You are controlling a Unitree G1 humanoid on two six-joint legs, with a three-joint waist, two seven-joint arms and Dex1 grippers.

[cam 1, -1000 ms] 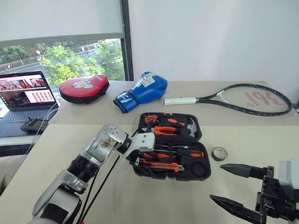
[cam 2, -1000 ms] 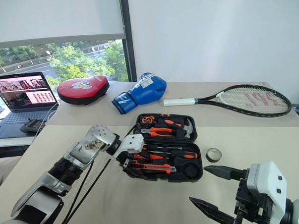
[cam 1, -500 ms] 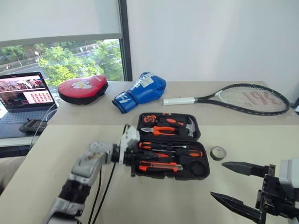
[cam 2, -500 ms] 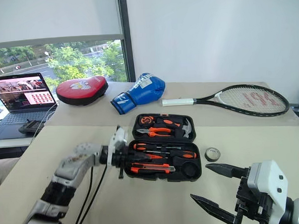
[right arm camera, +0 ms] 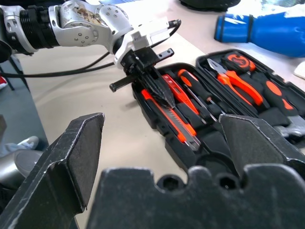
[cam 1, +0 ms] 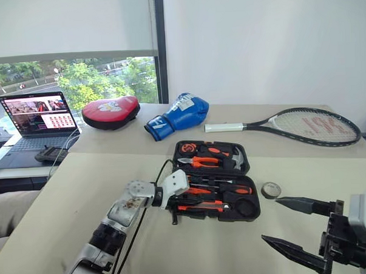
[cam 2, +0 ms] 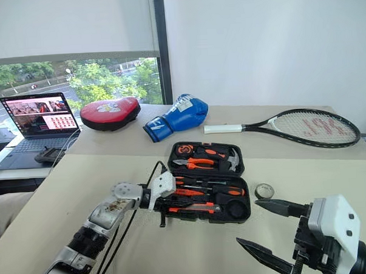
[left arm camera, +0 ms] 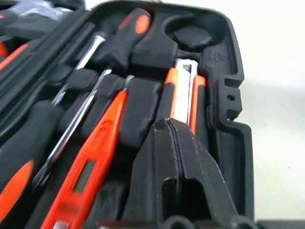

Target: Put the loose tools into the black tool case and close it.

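Nearest you, your right gripper (cam 1: 296, 228) hangs with fingers spread wide, empty. Beyond it, your left gripper (right arm camera: 153, 85) has its fingers pressed together, holding nothing, tips over the utility knife (left arm camera: 183, 98) in the open black tool case (cam 1: 248, 168). The small tape roll (cam 1: 270, 189) lies on the table just beside the case's right edge.

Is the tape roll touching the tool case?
Apart. In the left eye view, bare table shows between the tape roll and the tool case.
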